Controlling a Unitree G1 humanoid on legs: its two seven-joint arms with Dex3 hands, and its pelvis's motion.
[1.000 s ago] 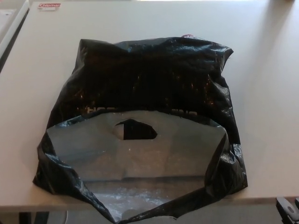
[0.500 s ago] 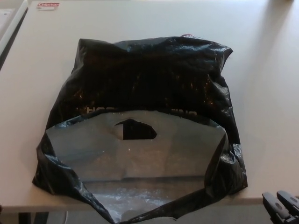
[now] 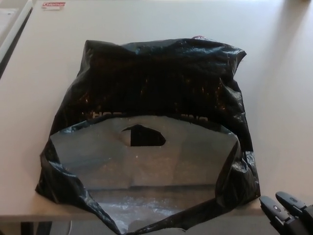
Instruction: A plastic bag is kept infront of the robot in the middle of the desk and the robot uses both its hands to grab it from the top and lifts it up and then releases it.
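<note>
- The bag lay flat in the middle of the desk, filling most of the frame's centre.
- It was black, glossy plastic, creased all over, with small glints of light along the wrinkles.
- Its far edge ran roughly straight across the upper part of the frame; a tiny reddish bit showed at that edge, too small to tell what it was.
- The mouth faced the bottom of the frame and gaped open, showing a grey, duller inner surface.
- A die-cut handle hole sat in the near flap, just left of centre, appearing black against the grey.
- A line of pale lettering ran across the black outer face just above the flap; it was too blurred to read.
- The lower lip of the bag hung past the desk's near edge at the bottom centre of the frame.
- The bag's left and right sides bulged outward in crumpled folds.
- The right hand showed at the lower right corner, just beside the bag's lower right corner but not touching it.
- Two fingers were visible, spread apart and holding nothing.
- The left hand was out of the frame.
- A white label with red print lay at the upper left of the desk, well apart from the bag.
</note>
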